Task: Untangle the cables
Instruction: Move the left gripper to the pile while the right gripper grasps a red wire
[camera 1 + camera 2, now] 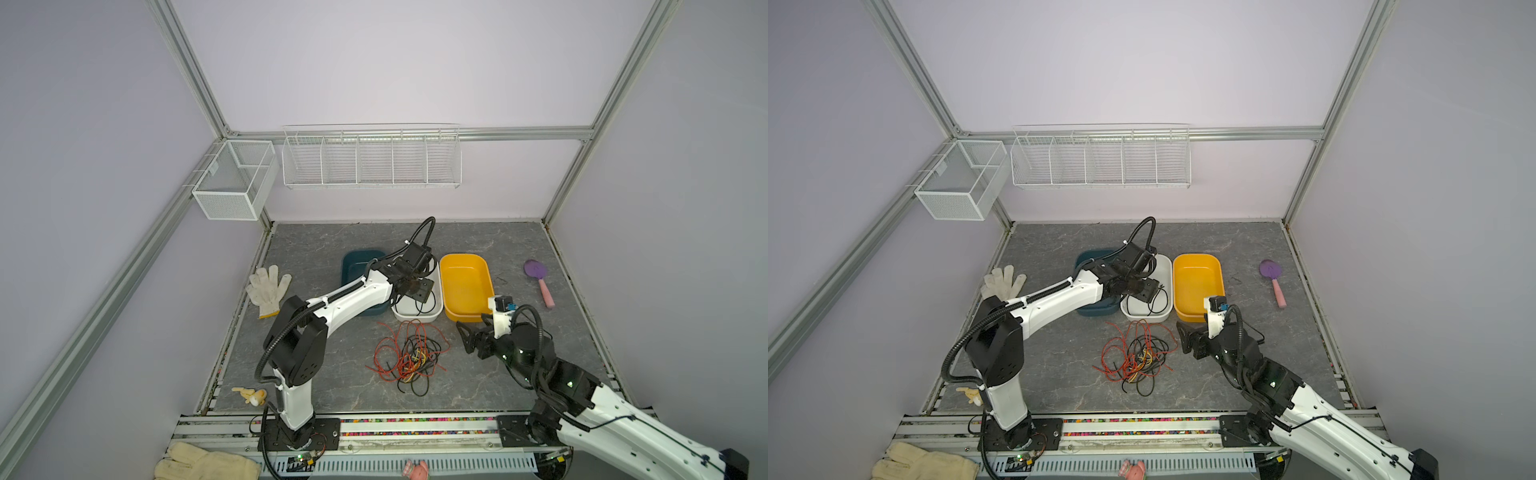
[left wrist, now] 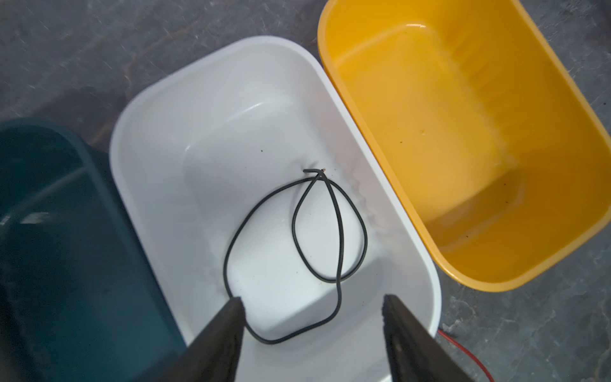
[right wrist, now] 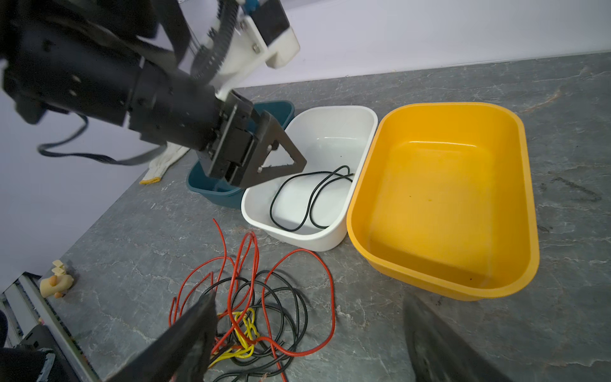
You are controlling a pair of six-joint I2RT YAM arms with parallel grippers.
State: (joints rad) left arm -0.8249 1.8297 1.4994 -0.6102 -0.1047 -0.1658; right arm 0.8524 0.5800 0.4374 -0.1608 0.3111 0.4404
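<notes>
The left hand (image 2: 311, 297) hangs open over the white tub (image 2: 158, 125), and one black cable (image 2: 342, 238) lies loose on its floor, released. One fingertip (image 2: 231, 307) sits right beside that cable; I can't quite tell if it touches. Best lift straight up so nothing snags. The other cables (image 1: 409, 353) sit knotted on the surface (image 1: 332, 390) at the tub's 6 o'clock, the right hand (image 3: 309, 299) spread wide at their 3 o'clock, holding nothing.

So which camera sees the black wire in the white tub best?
The left wrist view: it looks down into the white tub, showing most of the black wire. The right wrist view shows it smaller, from the side. In both top views it is tiny, partly under the left gripper.
</notes>
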